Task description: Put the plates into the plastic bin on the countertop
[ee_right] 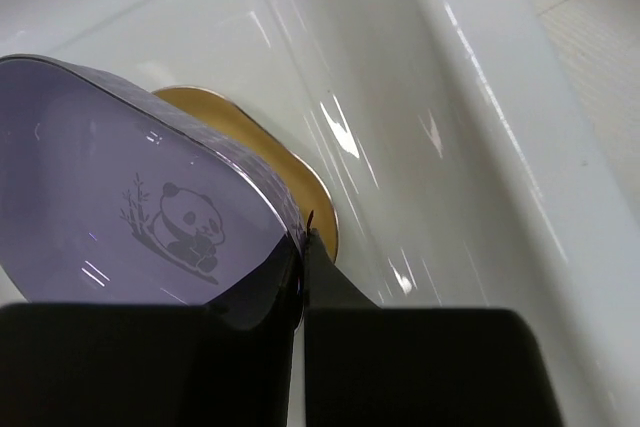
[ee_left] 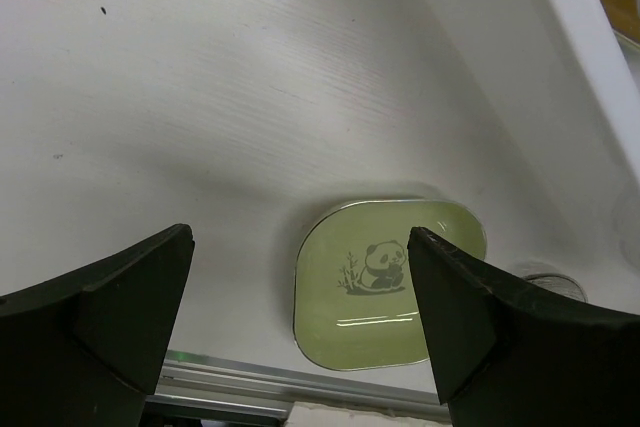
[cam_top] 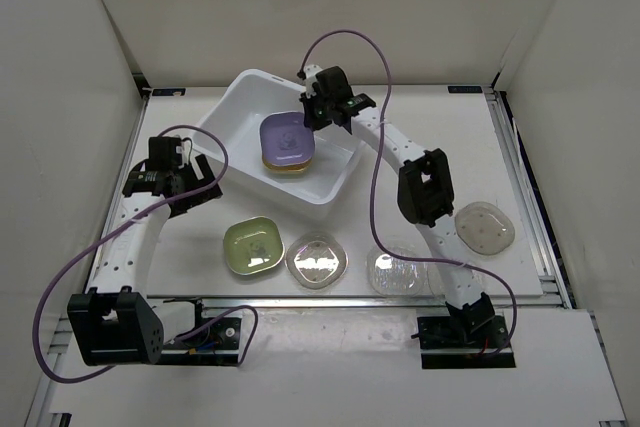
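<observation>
Right gripper (ee_right: 303, 245) clamping the purple plate (ee_right: 130, 207) inside the plastic bin (ee_right: 470, 137).
You are pinching that plate's near rim, with the yellow plate (ee_right: 275, 162) lying under it (contact unclear) and the bin wall rising close on the gripper's right. Your left gripper (ee_left: 298, 235) is hanging with jaws apart over the countertop (ee_left: 200, 97). The green plate (ee_left: 385, 297) is lying just below, the bin's outer wall is closing off its right, and open surface is spreading to its left.
</observation>
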`<state>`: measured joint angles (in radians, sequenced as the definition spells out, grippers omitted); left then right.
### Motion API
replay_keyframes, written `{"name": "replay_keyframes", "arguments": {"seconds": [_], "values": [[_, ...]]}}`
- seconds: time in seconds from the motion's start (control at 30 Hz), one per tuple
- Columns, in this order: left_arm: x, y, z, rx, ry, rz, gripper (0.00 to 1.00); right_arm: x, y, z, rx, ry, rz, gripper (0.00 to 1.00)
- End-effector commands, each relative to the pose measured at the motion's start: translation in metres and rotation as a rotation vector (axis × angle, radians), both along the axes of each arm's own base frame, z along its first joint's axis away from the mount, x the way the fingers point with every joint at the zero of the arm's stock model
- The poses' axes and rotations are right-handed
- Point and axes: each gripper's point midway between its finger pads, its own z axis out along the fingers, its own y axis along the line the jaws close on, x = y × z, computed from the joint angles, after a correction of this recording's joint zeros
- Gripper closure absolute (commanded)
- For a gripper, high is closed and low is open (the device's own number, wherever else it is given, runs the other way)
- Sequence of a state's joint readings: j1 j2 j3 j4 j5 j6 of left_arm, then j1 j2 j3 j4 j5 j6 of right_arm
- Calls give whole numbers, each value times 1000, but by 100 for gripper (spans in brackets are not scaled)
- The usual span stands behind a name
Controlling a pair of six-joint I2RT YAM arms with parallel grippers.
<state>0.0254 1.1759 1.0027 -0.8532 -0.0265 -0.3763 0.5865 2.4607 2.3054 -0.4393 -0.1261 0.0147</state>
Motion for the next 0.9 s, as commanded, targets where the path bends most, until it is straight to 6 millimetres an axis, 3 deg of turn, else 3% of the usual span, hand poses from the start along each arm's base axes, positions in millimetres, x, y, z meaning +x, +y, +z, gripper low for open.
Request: {"name": "replay_keyframes", "arguments": {"seconds": [0.0, 0.37, 0.47, 0.57, 0.67, 0.8, 0.83, 0.87], "values": [[-6, -2, -3, -9, 21, -23, 1, 18, 17, 36, 91, -101, -23, 100], [-12, -1, 0, 2, 34, -37, 1, 23, 30, 2, 73, -91, -37, 94], [-13, -1, 0, 1, 40, -39, 1, 24, 29, -5, 65, -81, -44, 87], [-16, -2, -2, -1, 48, -39, 1, 22, 29, -8, 60, -74, -50, 70], [-17, 0, 0, -3, 42, -27, 1, 23, 27, 8, 72, -95, -47, 54], [-20, -8, 1, -41, 35, -40, 1, 16, 29, 40, 92, -144, -16, 24], [-22, -12, 0, -55, 37, -46, 1, 15, 26, 58, 100, -170, -11, 19], [-24, -12, -3, -62, 38, -42, 1, 12, 28, 70, 111, -186, -2, 5]]}}
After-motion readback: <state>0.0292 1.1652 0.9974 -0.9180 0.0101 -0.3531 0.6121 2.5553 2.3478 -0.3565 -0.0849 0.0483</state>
